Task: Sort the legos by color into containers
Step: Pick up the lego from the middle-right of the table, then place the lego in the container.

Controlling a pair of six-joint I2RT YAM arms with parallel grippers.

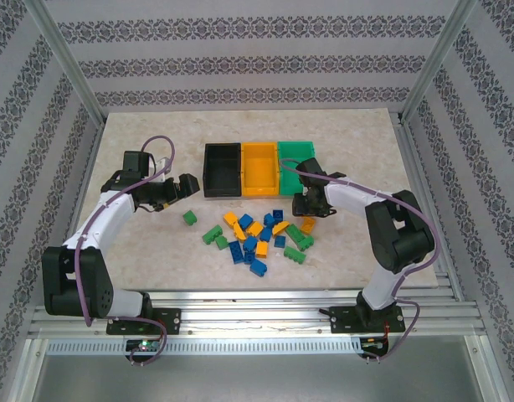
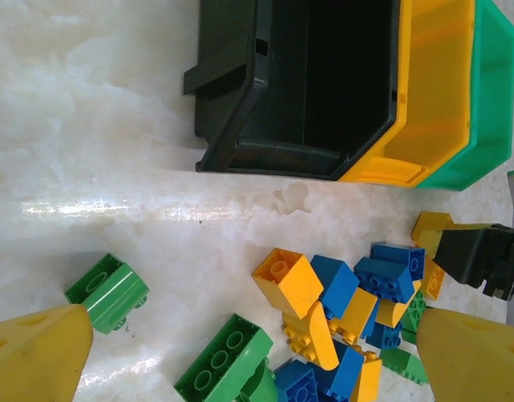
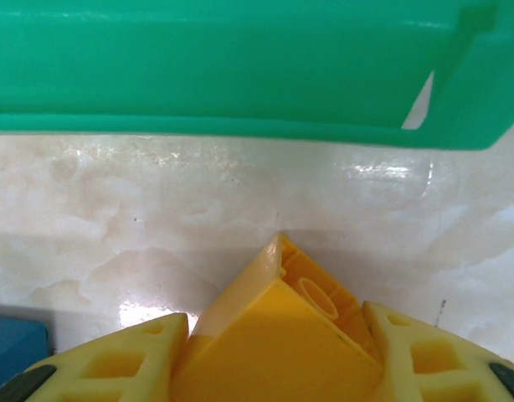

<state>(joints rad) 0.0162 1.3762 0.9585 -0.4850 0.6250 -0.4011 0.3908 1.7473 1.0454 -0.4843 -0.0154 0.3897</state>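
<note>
Right wrist, right gripper (image 3: 274, 325) pinching yellow lego (image 3: 269, 356)

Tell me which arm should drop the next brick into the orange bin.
Right. The right gripper has a yellow brick between its fingers, just in front of the green bin. The left gripper hangs open and empty near a lone green brick.

Surface (image 1: 140, 142): pale marbled slab, glossy. Far middle: three bins in a row, side by side. Black bin (image 1: 223, 191), orange bin (image 1: 259, 189), green bin (image 1: 295, 149), left to right. Nearer: legos (image 1: 257, 239) in a loose heap, with blue, green and yellow mixed. One green brick (image 1: 190, 219) lies apart, left of heap. Yellow brick (image 3: 274, 335) just before green bin.
</note>
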